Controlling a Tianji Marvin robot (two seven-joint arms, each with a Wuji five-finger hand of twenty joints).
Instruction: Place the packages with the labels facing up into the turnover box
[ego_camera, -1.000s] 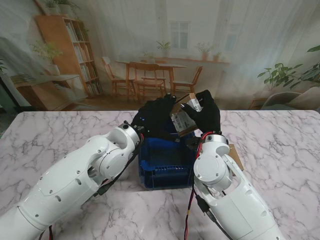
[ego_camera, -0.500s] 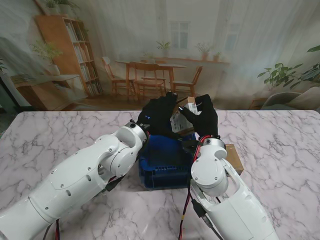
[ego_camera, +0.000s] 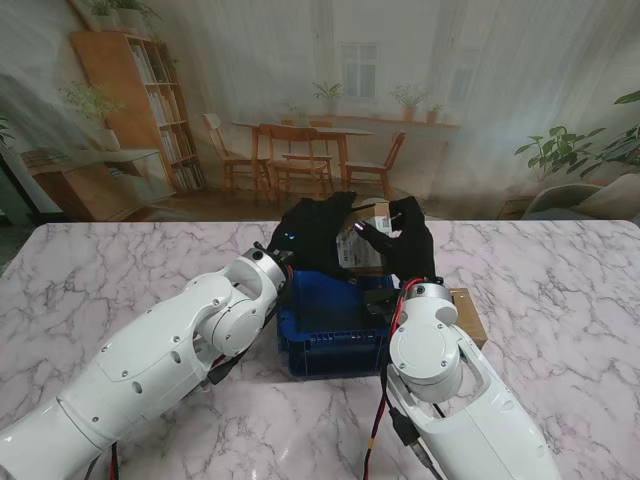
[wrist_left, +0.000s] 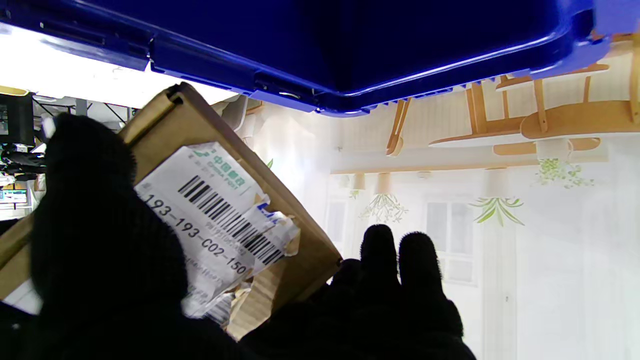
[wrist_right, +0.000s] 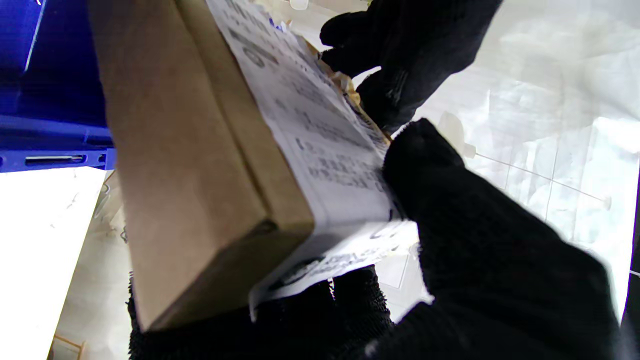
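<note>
From the stand's view, both white arms reach forward over the marble-patterned table (ego_camera: 560, 290) and meet above the far edge of the dark blue plastic turnover box (ego_camera: 330, 335). The black-gloved left hand (ego_camera: 315, 235) and black-gloved right hand (ego_camera: 408, 245) both grip a flat brown cardboard package with a white shipping label (ego_camera: 362, 240), held tilted in the air between them over the box's far rim. The right forearm hides much of the box's right side. A second brown cardboard package (ego_camera: 468, 315) lies on the table just beside the right wrist, partly hidden by it.

The left wrist view shows what the stand's view cannot: the label (wrist_left: 220, 210) carries a barcode and printed numbers, its edge torn and peeling. The left hand (wrist_left: 105, 250) covers part of the package with the thumb, two fingertips (wrist_left: 400, 265) standing free. The blue box (wrist_left: 350, 45) lies close by.

The right wrist view shows the package (wrist_right: 200, 165) edge-on, its thickness plain, the label (wrist_right: 320, 135) wrapping over one corner. The right hand (wrist_right: 475, 260) presses on the label face, fingers closed around the package; the left hand (wrist_right: 405, 55) holds the far end.
</note>
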